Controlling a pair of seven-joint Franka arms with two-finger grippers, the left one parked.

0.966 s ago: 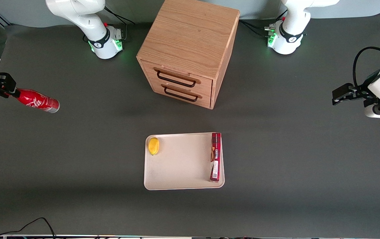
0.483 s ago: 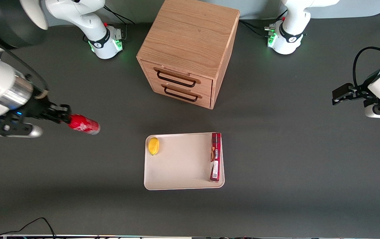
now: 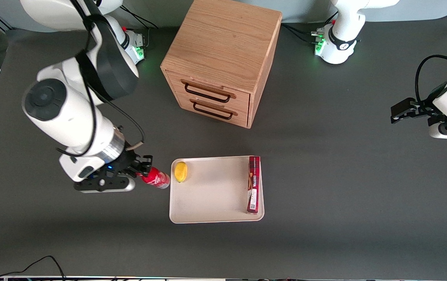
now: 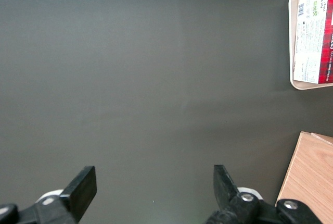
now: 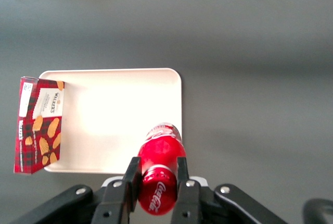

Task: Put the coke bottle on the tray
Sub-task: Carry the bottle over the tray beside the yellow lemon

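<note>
front view: gripper (image 3: 144,174) pinching the coke bottle (image 3: 156,178) near its cap, carrying it above the table (image 3: 325,195). bottle's long axis pointing away from the pincer toward the tray (image 3: 211,191), silvery base leading and nearly reaching the tray's rim. yellow fruit (image 3: 180,171) lying just past the bottle's base, inside the rim; long red box (image 3: 253,184) lying along the tray edge farthest from the pincer; wooden cabinet (image 3: 219,62) standing well apart.

right wrist view: fingers (image 5: 130,182) clamping the coke bottle (image 5: 158,169) from both sides, bottle hanging straight out from the pincer over the tray (image 5: 112,120) corner. probably needing only a short carry farther along that axis, onto bare tray between fruit and box.

left wrist view: showing only the tray (image 4: 293,36) corner with the box (image 4: 315,41); neither pincer nor bottle appearing.
</note>
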